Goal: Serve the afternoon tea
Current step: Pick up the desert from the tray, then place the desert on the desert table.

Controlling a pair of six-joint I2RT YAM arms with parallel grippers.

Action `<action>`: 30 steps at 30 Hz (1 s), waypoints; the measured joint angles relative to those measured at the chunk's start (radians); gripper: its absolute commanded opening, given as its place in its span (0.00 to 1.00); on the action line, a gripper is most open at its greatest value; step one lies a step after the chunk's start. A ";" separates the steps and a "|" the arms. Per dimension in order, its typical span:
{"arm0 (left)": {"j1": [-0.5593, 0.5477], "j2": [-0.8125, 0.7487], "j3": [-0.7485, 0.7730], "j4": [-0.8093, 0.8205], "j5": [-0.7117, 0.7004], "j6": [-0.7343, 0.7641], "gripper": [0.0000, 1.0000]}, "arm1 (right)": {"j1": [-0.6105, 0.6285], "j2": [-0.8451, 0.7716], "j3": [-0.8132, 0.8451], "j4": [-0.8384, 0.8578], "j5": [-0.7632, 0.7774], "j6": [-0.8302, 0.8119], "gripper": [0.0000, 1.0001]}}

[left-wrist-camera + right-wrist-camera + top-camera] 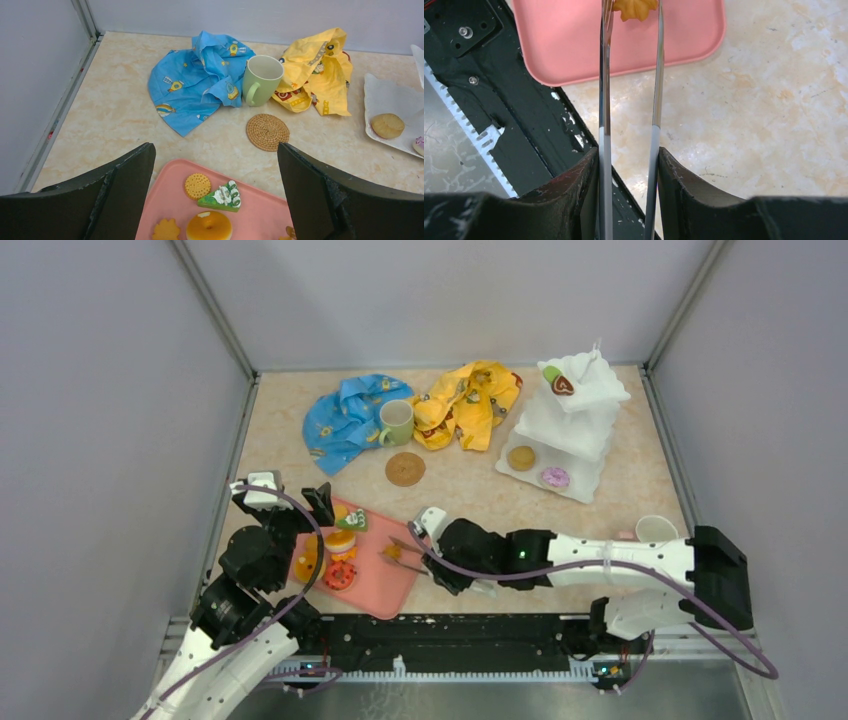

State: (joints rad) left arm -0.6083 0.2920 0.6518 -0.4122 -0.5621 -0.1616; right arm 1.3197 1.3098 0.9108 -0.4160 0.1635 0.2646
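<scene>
Steel tongs (604,100) are clamped between the right fingers (669,175). Their tips pinch a leaf biscuit (634,7) over the pink tray (574,40), toward the tray's right side. I cannot tell whether the biscuit is clear of the tray or touching it. In the top view the tongs point toward 9 o'clock, so the biscuit lies straight ahead of the fingers, at the far end of the tongs' long axis.

The left fingers (127,175) are spread wide with nothing between them, and hover at the tray's 9 o'clock side. Below and ahead of them are a cracker (197,186), a green cake slice (220,196) and an orange donut (209,226). The white mug (655,530) stands at the near right, just beside the right arm.

Past the tray lies a coaster (405,469). Beyond it the green mug (396,422) stands between the blue cloth (345,415) and the yellow cloth (470,400).

The stand (575,425) is at the far right, well apart from the biscuit and at about 2 o'clock from it. Its bottom tier holds a cookie (521,457) and a pink donut (555,477).

The coming move likely turns on that bearing. The tongs would have to swing from 9 o'clock round to about 2 o'clock. The right arm is nearer the stand and already has the biscuit, while the left arm is poorly placed for it.
</scene>
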 measured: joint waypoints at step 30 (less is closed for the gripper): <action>0.000 0.000 0.000 0.000 0.023 0.000 0.99 | -0.476 -0.303 0.515 -0.416 0.266 -0.106 0.38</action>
State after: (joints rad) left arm -0.6083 0.2920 0.6518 -0.4122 -0.5388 -0.1616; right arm 0.8433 1.0065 1.4261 -0.8318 0.4294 0.1581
